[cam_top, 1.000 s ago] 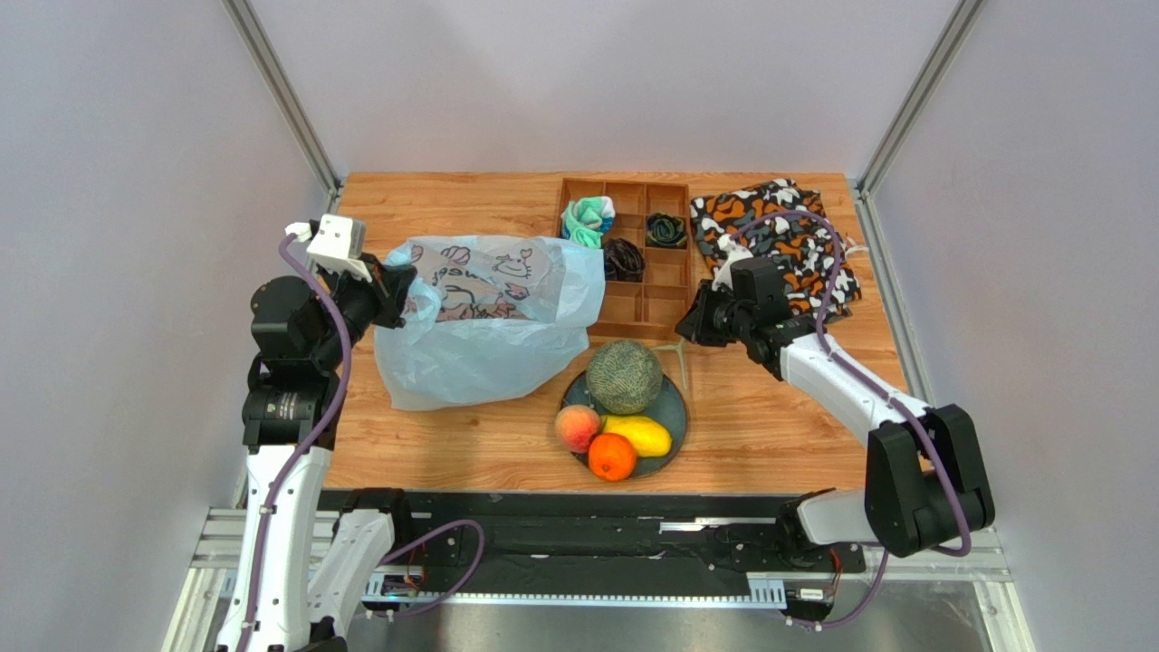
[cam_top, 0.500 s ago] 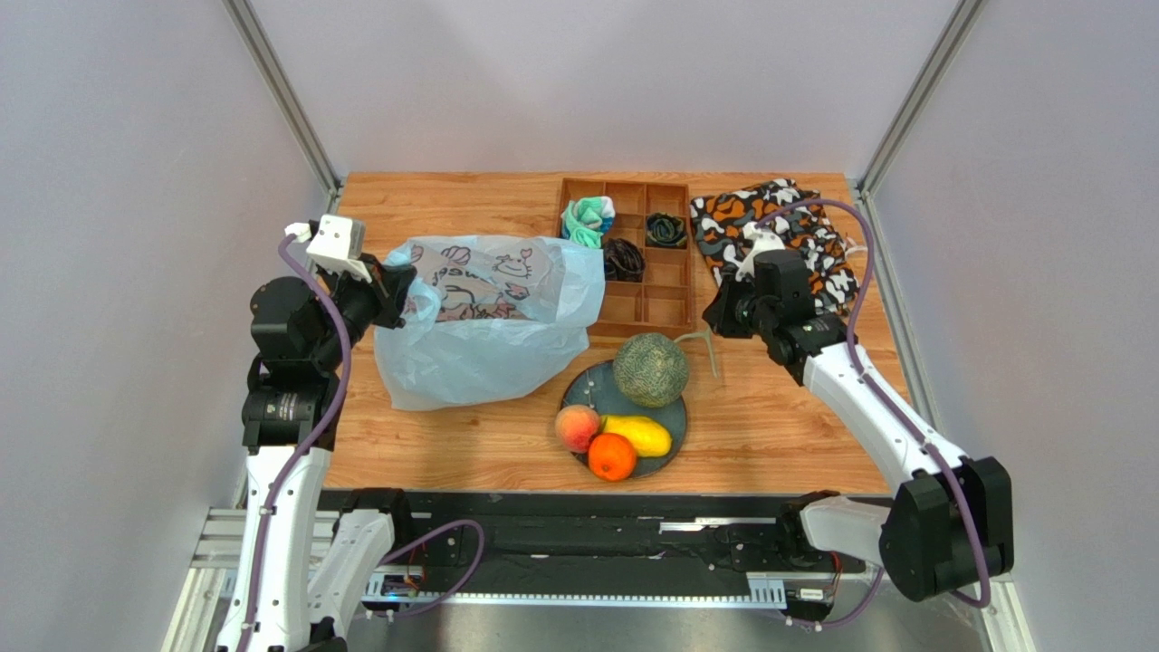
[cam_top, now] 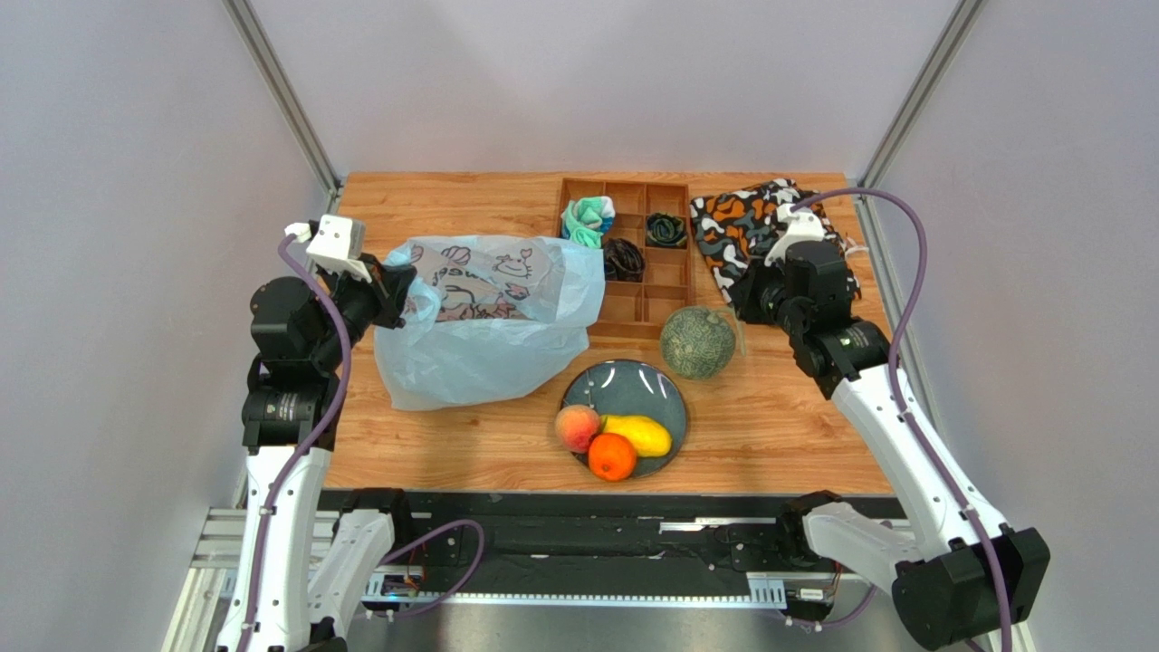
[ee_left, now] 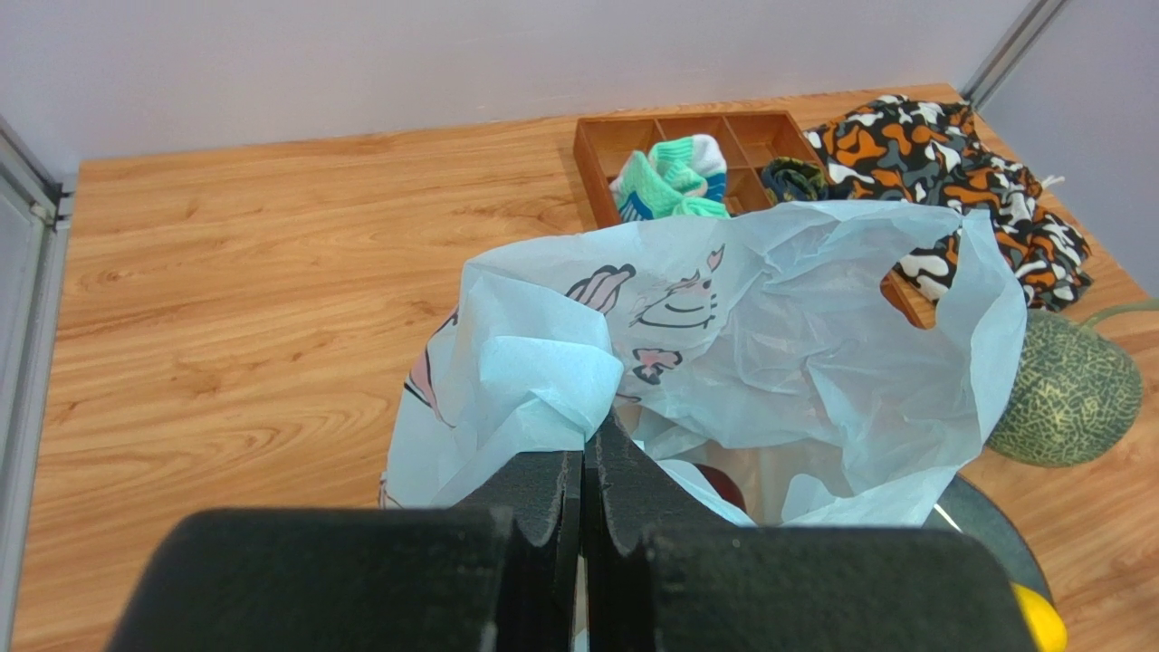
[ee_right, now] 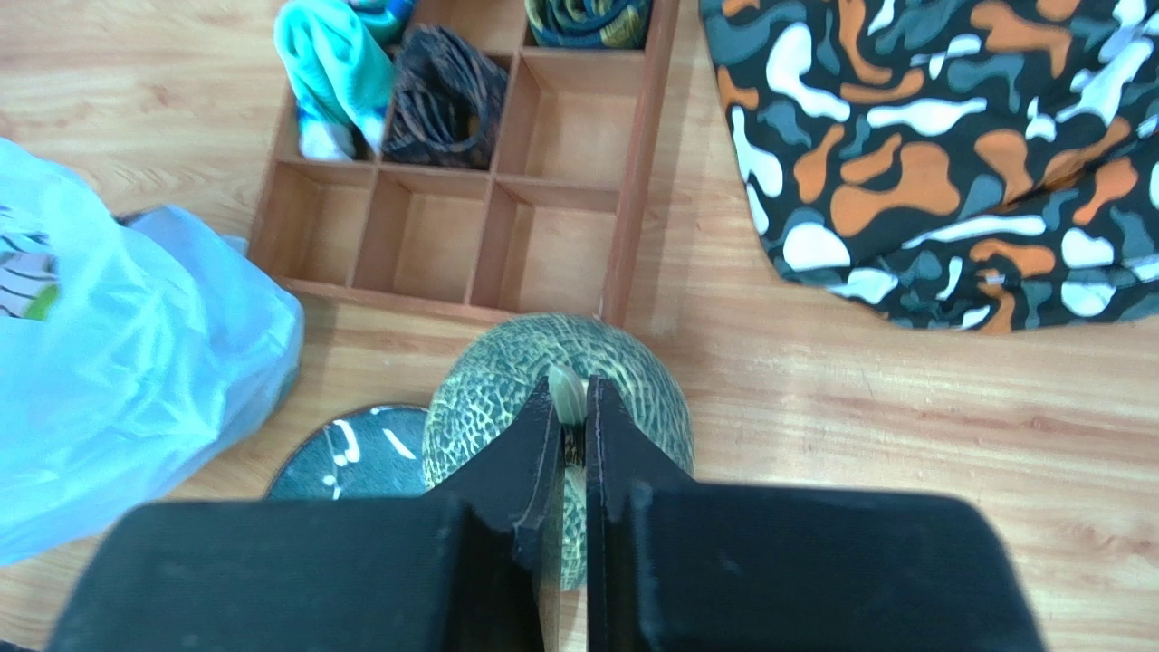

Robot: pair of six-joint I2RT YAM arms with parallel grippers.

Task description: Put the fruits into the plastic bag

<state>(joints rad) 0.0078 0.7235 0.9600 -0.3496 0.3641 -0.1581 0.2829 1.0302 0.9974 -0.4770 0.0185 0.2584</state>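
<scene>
My left gripper (cam_top: 406,296) (ee_left: 589,442) is shut on the rim of the pale blue plastic bag (cam_top: 476,319) (ee_left: 762,326), holding its mouth up. A dark red fruit (ee_left: 718,485) shows inside. My right gripper (cam_top: 746,313) (ee_right: 569,394) is shut on the stem of the netted melon (cam_top: 698,342) (ee_right: 476,394), which hangs just right of the dark plate (cam_top: 629,391). On the plate's near side lie the peach (cam_top: 577,428), mango (cam_top: 640,435) and orange (cam_top: 612,457). The green bumpy fruit is the melon.
A wooden divided tray (cam_top: 640,292) with rolled cloth bundles stands behind the plate, right beside the melon. The orange, black and white cloth (cam_top: 762,224) lies at the back right. Enclosure walls rise on both sides.
My right gripper has carried the melon by its stem off the plate, to the right and back towards the tray. The left gripper and the bag have not moved.
</scene>
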